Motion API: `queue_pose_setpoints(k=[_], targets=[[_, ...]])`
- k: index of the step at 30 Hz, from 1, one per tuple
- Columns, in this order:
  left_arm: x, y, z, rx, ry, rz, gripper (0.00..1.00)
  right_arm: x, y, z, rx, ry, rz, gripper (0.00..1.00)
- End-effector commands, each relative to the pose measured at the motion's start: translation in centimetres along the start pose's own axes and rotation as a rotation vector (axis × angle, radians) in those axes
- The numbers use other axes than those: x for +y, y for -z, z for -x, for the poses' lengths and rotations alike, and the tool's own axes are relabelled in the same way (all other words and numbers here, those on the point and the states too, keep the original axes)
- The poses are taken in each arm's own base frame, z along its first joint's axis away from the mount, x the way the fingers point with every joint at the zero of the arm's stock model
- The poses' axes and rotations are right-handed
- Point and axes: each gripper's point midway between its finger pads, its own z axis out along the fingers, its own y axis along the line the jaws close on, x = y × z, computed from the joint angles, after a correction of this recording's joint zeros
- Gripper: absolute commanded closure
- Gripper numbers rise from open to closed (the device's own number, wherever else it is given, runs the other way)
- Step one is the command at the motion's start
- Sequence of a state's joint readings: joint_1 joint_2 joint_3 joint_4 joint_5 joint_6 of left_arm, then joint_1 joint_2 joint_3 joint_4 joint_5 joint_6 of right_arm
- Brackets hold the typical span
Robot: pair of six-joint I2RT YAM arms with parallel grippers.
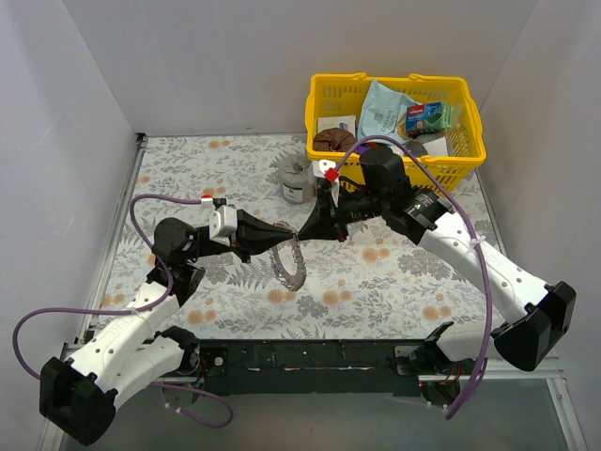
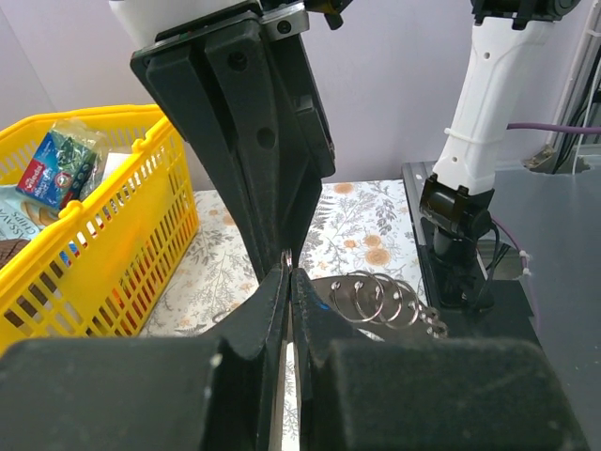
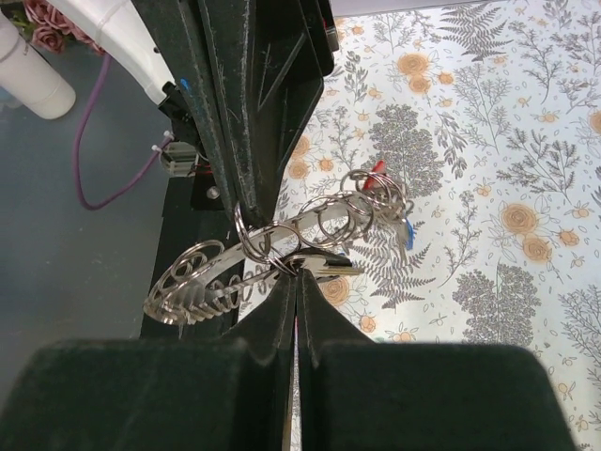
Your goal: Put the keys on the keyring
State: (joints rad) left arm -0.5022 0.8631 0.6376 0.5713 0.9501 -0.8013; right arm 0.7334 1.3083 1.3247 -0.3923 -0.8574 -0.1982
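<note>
The keyring (image 1: 289, 263) is a silvery loop strung with several small rings and keys, hanging between my two grippers above the floral table. In the right wrist view the keyring (image 3: 202, 277) shows as a toothed loop with rings trailing to the right. My right gripper (image 3: 296, 274) is shut on a flat silvery key (image 3: 327, 267) at the loop. My left gripper (image 2: 288, 272) is shut on a thin metal part of the keyring, whose rings (image 2: 376, 299) trail to its right. The two grippers meet tip to tip at mid-table: left gripper (image 1: 280, 231), right gripper (image 1: 308, 228).
A yellow basket (image 1: 467, 150) of packets stands at the back right; it also shows in the left wrist view (image 2: 103, 244). A grey tin cup (image 1: 297, 178) stands just left of it, behind the grippers. The black base rail (image 1: 310, 357) runs along the near edge.
</note>
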Motion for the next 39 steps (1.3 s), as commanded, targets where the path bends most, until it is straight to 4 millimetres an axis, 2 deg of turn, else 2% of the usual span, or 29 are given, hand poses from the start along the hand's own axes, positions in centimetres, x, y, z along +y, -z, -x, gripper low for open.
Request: queue_pose_setpoints(k=[1,16,23,27,33,34,36,39], targets=[[-1.0,-0.2,1.9,-0.051,-0.065,-0.052,1.00,-0.4,-0.5,-0.5,0.000,0.016,0.019,0.99],[-1.2,-0.1,1.7,-0.048,-0.059,-0.066,1.00,-0.1,-0.4,0.2,-0.017,0.058,0.040,0.99],[-1.2,-0.1,1.7,-0.046,-0.060,-0.064,1.00,-0.6,0.4,0.0,-0.023,0.086,-0.041,0.99],[-1.2,-0.1,1.5,-0.041,-0.059,-0.062,1.00,-1.5,0.7,-0.6,-0.019,0.079,-0.110,0.95],[-1.1,0.2,0.9,-0.021,-0.052,-0.044,1.00,-2.5,1.9,-1.1,-0.051,0.069,-0.202,0.75],[-1.1,0.2,0.8,-0.015,-0.048,-0.041,1.00,-2.5,2.1,-1.4,-0.052,0.063,-0.210,0.68],[-0.9,0.2,0.6,-0.009,-0.047,-0.031,1.00,-3.1,2.6,-1.5,-0.060,0.052,-0.239,0.61],[-0.5,0.2,0.3,0.013,-0.049,-0.020,1.00,-3.6,3.2,-2.1,-0.057,0.036,-0.277,0.46]])
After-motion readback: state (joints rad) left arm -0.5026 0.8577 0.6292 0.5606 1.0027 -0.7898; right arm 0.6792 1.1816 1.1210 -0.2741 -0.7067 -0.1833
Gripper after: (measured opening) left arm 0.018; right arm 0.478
